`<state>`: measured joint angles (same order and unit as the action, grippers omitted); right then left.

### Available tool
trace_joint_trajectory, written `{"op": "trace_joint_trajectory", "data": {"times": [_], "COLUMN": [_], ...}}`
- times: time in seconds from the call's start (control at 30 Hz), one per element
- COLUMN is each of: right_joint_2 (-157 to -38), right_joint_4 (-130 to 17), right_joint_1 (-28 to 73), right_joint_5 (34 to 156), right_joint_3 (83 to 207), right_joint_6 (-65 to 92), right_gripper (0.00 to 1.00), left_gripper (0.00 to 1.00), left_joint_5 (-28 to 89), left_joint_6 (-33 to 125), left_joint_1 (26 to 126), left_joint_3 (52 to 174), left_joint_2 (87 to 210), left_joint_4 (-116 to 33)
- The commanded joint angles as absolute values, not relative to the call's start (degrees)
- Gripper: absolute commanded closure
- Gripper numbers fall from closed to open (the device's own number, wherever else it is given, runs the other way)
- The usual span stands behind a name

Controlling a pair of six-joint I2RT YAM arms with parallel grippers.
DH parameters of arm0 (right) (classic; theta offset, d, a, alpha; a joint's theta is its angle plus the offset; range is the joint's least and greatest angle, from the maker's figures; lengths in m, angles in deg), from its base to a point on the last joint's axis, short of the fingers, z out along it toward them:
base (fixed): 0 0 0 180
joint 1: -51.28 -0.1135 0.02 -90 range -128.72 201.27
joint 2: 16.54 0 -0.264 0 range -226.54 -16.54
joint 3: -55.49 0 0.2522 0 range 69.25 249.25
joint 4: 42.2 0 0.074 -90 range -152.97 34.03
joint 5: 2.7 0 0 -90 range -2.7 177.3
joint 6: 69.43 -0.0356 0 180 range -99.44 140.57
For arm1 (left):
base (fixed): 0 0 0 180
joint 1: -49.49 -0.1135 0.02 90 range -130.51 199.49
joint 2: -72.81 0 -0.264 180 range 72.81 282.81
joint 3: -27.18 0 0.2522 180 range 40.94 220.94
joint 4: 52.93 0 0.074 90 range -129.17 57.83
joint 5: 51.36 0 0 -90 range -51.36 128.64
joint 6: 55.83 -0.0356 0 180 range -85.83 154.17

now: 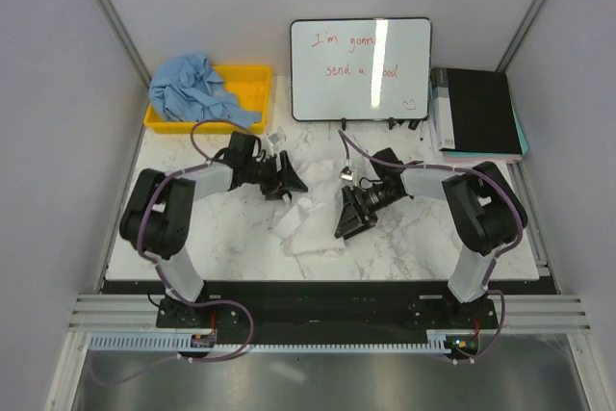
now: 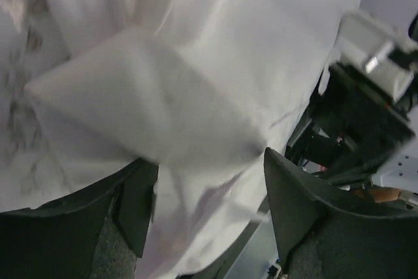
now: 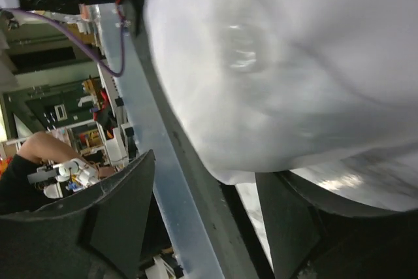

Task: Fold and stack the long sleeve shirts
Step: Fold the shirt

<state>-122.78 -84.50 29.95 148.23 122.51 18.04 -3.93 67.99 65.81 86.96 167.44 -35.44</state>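
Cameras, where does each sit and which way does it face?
Top external: above and behind the robot, looking down at the marble table; left arm and right arm show.
Left wrist: on its arm, facing the wrinkled white cloth shirt; left pincer at bottom.
Right wrist: on its arm, facing that shirt; right pincer at bottom.
Shared: all three see that shirt.

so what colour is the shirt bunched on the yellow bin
The shirt is light blue, best seen in the top external view.

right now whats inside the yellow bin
The light blue shirt is bunched in the left part of the yellow bin, spilling over its rim. The right part is bare. Anything beneath the shirt is covered.
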Motion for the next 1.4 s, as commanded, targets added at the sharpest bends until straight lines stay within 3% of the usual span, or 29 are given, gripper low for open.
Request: {"op": "trace_joint_trajectory", "data": {"times": [0.0, 0.1, 0.17, 0.2, 0.27, 0.3, 0.4, 0.57, 0.7, 0.8, 0.93, 1.13, 1.37], "right_joint_2": [-112.5, -108.6, -109.1, -111.2, -112.9, -114.3, -118.2, -127.7, -129.3, -129.8, -130.2, -131.4, -132.8], "right_joint_4": [-71.4, -79.0, -92.4, -98.0, -100.7, -100.0, -94.8, -99.1, -100.3, -100.5, -100.5, -99.6, -98.9], "right_joint_1": [28.9, 36.9, 40.9, 41.1, 40.9, 40.8, 40.7, 40.8, 40.4, 39.9, 39.7, 39.5, 39.5], "right_joint_5": [154.0, 153.2, 150.3, 146.8, 138.8, 135.9, 128.0, 126.6, 128.1, 125.2, 122.2, 117.4, 114.8], "right_joint_3": [123.1, 127.1, 135.6, 139.5, 145.9, 147.3, 149.6, 156.9, 155.7, 152.7, 149.2, 147.0, 146.2], "right_joint_6": [6.7, 15.0, 24.4, 36.4, 38.2, 37.8, 35.5, 35.4, 36.4, 37.7, 39.5, 40.7, 41.3], "right_gripper": [0.28, 0.26, 0.27, 0.29, 0.32, 0.34, 0.32, 0.3, 0.3, 0.31, 0.35, 0.53, 0.57], "left_gripper": [0.34, 0.48, 0.48, 0.48, 0.41, 0.33, 0.2, 0.14, 0.01, 0.01, 0.01, 0.01, 0.13], "left_joint_5": [-6.5, -9.0, -8.9, -9.4, -7.4, -7.0, -5.2, 0.7, -3.7, -4.5, -1.5, 2.6, 8.7], "left_joint_6": [64.7, 60.6, 55.9, 55.3, 55.2, 56.0, 61.7, 67.4, 76.9, 87.9, 90.3, 99.2, 102.1], "left_joint_1": [68.9, 71.3, 73.2, 73.4, 72.3, 71.4, 66.9, 62.4, 61.4, 61.4, 61.8, 63.6, 64.3], "left_joint_3": [103.4, 115.8, 123.8, 125.6, 126.6, 125.5, 114.6, 98.8, 85.6, 74.6, 71.3, 67.7, 69.4], "left_joint_2": [178.7, 187.2, 191.3, 192.0, 191.4, 188.6, 178.2, 163.2, 154.8, 150.2, 151.0, 156.8, 166.0], "left_joint_4": [-36.4, -29.7, -23.6, -23.0, -24.0, -25.4, -36.9, -34.6, -41.1, -49.9, -48.1, -60.0, -74.1]}}
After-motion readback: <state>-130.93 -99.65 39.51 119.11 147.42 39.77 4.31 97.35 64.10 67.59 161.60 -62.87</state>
